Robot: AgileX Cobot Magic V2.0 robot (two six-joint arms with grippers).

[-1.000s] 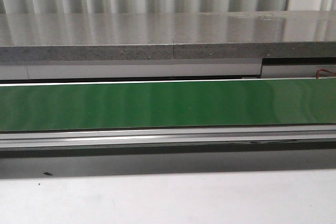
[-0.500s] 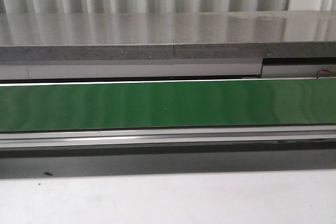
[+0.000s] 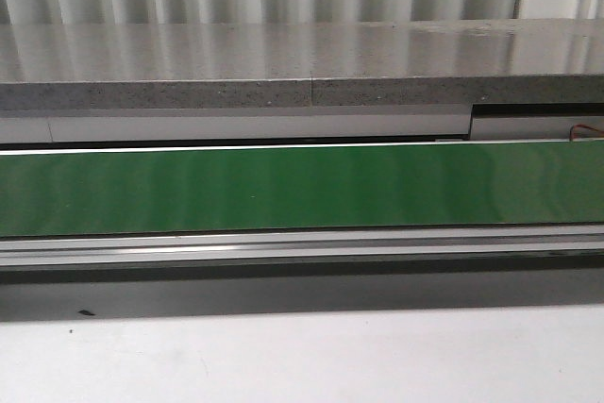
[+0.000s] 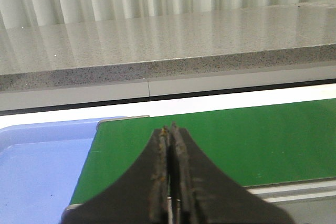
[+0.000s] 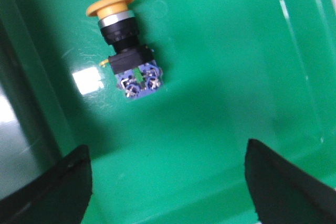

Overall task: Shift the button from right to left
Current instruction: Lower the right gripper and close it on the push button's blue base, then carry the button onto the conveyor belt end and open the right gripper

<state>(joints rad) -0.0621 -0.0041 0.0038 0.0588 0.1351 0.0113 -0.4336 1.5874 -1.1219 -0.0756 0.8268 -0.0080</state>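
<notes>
On the left side, the left claw (image 4: 169, 145) has its two dark, curved fingers pressed flat together with nothing between them; their inner edges look rough and worn. It hangs above the near end of a smooth green belt (image 4: 236, 140). Just beside that belt end sits a pale blue tray (image 4: 37, 171) with a low raised rim, and part of it is cut off at the picture's edge. Behind the belt runs a long grey speckled stone ledge (image 3: 283, 63), shiny on top, with a ribbed white wall behind it. In the front view the green belt (image 3: 302, 186) stretches all the way across, a silver metal rail (image 3: 302, 244) runs along its near edge, and the plain white desk (image 3: 302, 356) lies in front; no arm shows there. On the right side, the right claw (image 5: 168, 184) is spread wide, and only its two black finger tips (image 5: 52, 187) show at the corners. It hovers over a glossy green bin (image 5: 220, 77) with sloped walls. The button (image 5: 126, 45) lies on its side on the bin floor, apart from the claw: a round yellow head, a silver ring, a black collar and a boxy bluish block with small screws.
</notes>
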